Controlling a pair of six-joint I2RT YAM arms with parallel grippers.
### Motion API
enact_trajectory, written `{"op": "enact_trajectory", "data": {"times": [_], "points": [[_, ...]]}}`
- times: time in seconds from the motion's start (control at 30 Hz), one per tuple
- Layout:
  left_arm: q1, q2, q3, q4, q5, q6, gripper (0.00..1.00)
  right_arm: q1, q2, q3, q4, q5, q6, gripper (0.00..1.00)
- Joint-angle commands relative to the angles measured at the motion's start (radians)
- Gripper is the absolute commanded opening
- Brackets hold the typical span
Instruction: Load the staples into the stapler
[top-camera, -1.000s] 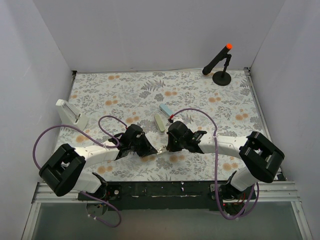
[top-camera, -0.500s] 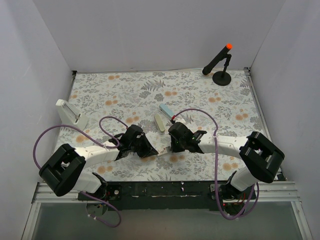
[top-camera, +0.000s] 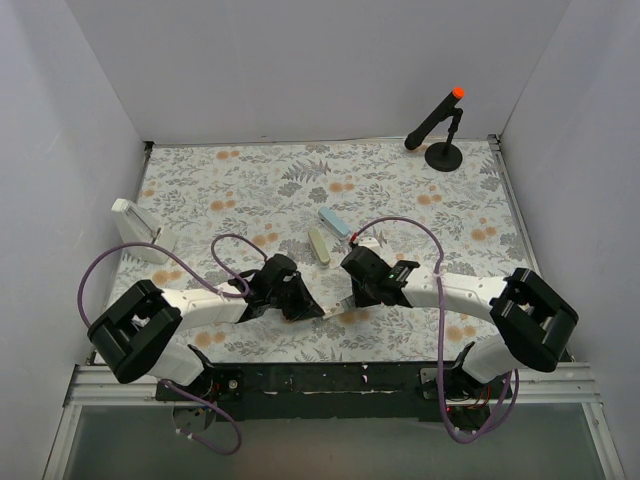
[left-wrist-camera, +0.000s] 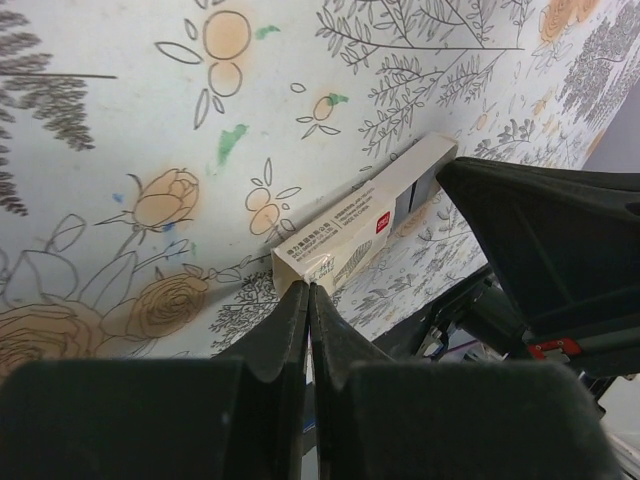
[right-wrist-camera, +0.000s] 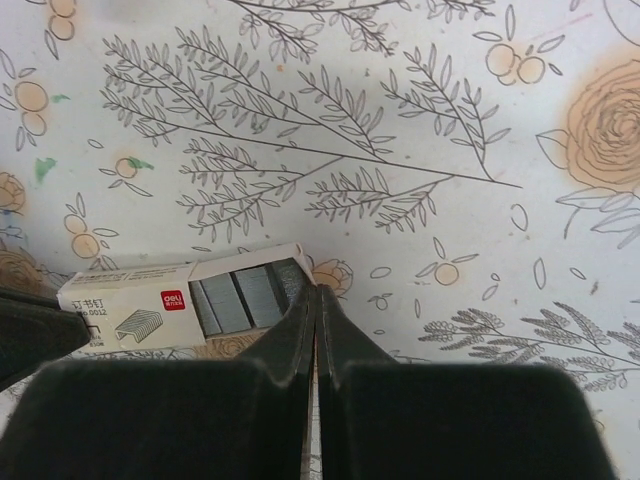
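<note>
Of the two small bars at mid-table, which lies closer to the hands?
The beige bar; the light blue bar lies beyond it, farther toward the back wall.

Both stretched low and angled inward: left arm (top-camera: 200, 305), right arm (top-camera: 462, 292). Jaws on left end effector (left-wrist-camera: 308, 292) fully closed, right end effector (right-wrist-camera: 316, 295) same. Tips nearly meet mid-front.

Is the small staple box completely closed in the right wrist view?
No, the staple box is slid partly open, and grey staple rows show in the tray that sticks out of its right end.
</note>
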Motion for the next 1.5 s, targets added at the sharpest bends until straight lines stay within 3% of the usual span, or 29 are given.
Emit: {"op": "enact_trajectory", "data": {"times": [0.0,0.57,0.73,0.77,0.93,1.07,1.1,1.17,1.33,1.47], "points": [[-0.030,0.024,0.038,0.031,0.000,-0.012,0.00,-0.007,-0.044,-0.018,-0.078,0.066,-0.015,0.01],[-0.062,0.021,0.033,0.041,-0.018,-0.041,0.00,-0.032,-0.101,-0.055,-0.141,0.123,-0.001,0.01],[-0.061,0.017,0.030,0.040,-0.029,-0.048,0.09,-0.032,-0.107,-0.044,-0.141,0.109,-0.021,0.12],[-0.062,0.012,0.026,0.038,-0.032,-0.049,0.13,-0.032,-0.109,-0.043,-0.141,0.106,-0.032,0.15],[-0.062,-0.040,0.024,0.003,-0.081,-0.048,0.34,-0.032,-0.148,-0.026,-0.159,0.109,-0.053,0.53],[-0.058,-0.090,0.055,-0.089,-0.174,-0.023,0.67,-0.030,-0.207,-0.007,-0.188,0.127,-0.069,0.73],[-0.056,-0.100,0.080,-0.116,-0.199,-0.012,0.85,-0.032,-0.220,-0.003,-0.197,0.135,-0.070,0.78],[-0.052,-0.126,0.117,-0.218,-0.266,0.018,0.98,-0.032,-0.280,-0.001,-0.211,0.165,-0.070,0.84],[-0.035,-0.115,0.303,-0.440,-0.503,0.144,0.98,-0.032,-0.447,-0.027,-0.200,0.236,-0.099,0.91],[-0.022,-0.005,0.501,-0.572,-0.653,0.256,0.98,-0.032,-0.637,-0.078,-0.174,0.297,-0.126,0.96]]}}
